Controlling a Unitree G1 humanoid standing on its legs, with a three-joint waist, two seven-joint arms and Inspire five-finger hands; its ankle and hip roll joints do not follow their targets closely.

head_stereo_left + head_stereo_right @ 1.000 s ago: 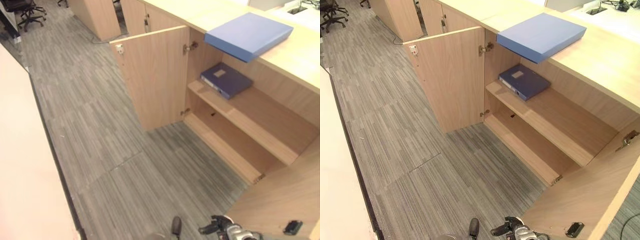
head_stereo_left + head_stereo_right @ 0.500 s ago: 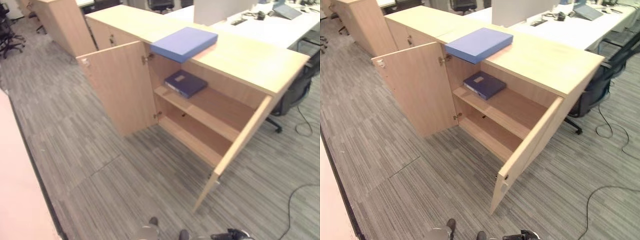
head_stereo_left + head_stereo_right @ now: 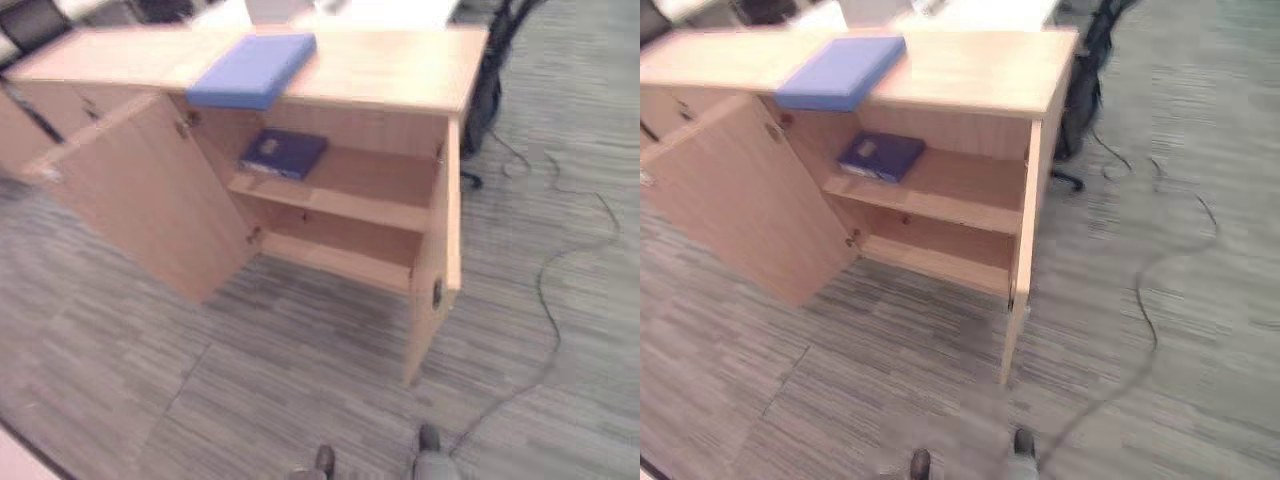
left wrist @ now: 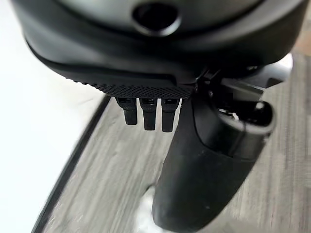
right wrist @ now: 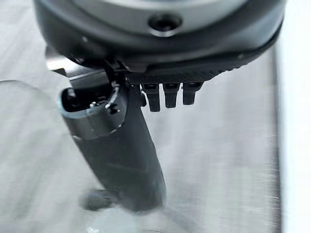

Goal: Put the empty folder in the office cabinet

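Grey striped carpet point(image 3: 300, 380) runs across an office floor, and a low wooden cabinet point(image 3: 400, 75) stands in the middle of it with both doors swung wide. In the left eye view the light blue folder point(image 3: 252, 68) lies flat on the cabinet top, its near corner jutting just over the front edge above the open left door point(image 3: 150, 205). A darker blue binder point(image 3: 284, 153) already rests on the upper shelf point(image 3: 350, 195); the lower shelf looks bare. The right door point(image 3: 438, 260) stands edge-on toward me.

The right eye view gives the same layout, plus a black cable point(image 3: 1145, 300) trailing over the carpet to the right of the cabinet and a chair base point(image 3: 1080, 100) behind its far end.

In the left wrist view the left hand point(image 4: 209, 160) hangs over carpet beside a pale surface, fingers straight and relaxed, holding nothing. The right wrist view shows the right hand point(image 5: 116, 145) likewise, loose and empty above the floor.

Nothing has been grasped yet. My worry is that overhanging corner: a clumsy reach could nudge the folder off the top, and the open doors leave a narrow approach where an arm might knock one.
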